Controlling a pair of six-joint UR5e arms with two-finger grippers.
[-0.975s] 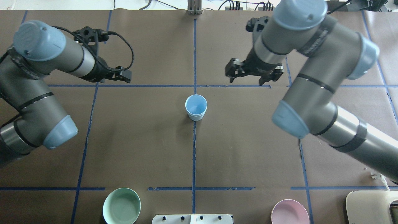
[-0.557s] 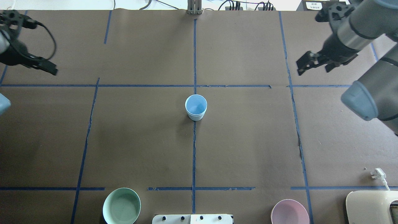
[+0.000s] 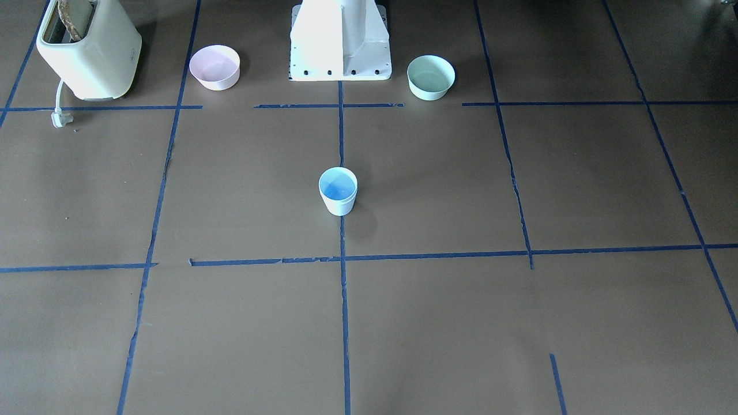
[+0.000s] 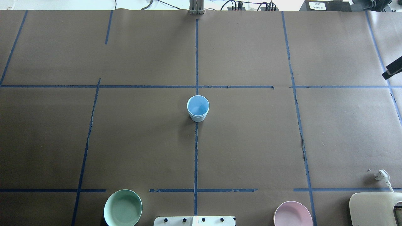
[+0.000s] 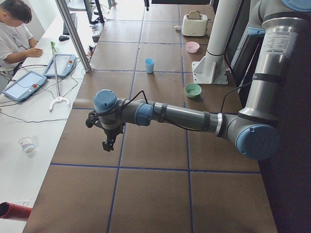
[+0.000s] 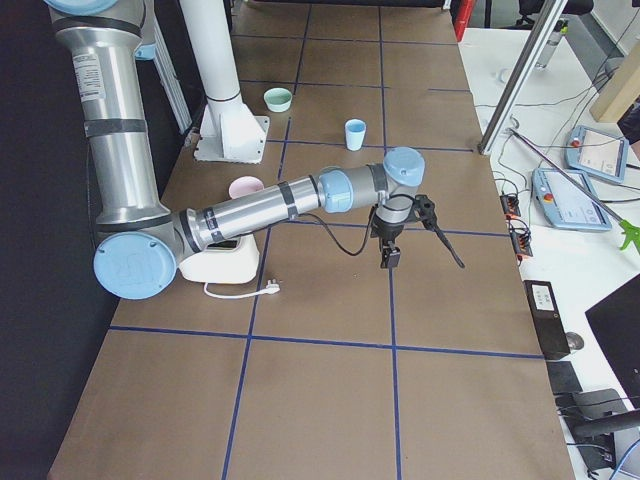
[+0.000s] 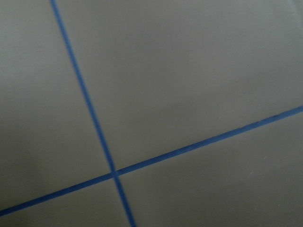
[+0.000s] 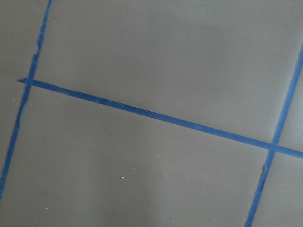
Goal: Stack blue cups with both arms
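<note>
The blue cups (image 4: 198,108) stand upright at the table's centre on the blue tape line, one nested in the other, with a second rim showing just under the top one. They also show in the front view (image 3: 338,191) and both side views (image 5: 149,65) (image 6: 355,133). My left gripper (image 5: 107,144) hangs over the table's left end, far from the cups. My right gripper (image 6: 390,252) hangs over the right end; only a black tip shows at the overhead view's right edge (image 4: 392,70). I cannot tell whether either is open or shut. Both wrist views show only brown paper and tape.
A mint-green bowl (image 4: 122,207) and a pink bowl (image 4: 292,214) sit near the white pedestal base (image 3: 340,40). A cream toaster (image 3: 86,49) with a loose plug (image 4: 381,174) stands at the near right corner. An operator (image 5: 14,29) sits beyond the far edge.
Both arms have swung outward from the centre, the left off the overhead view's left side and the right almost off its right side. The cups have not moved.
</note>
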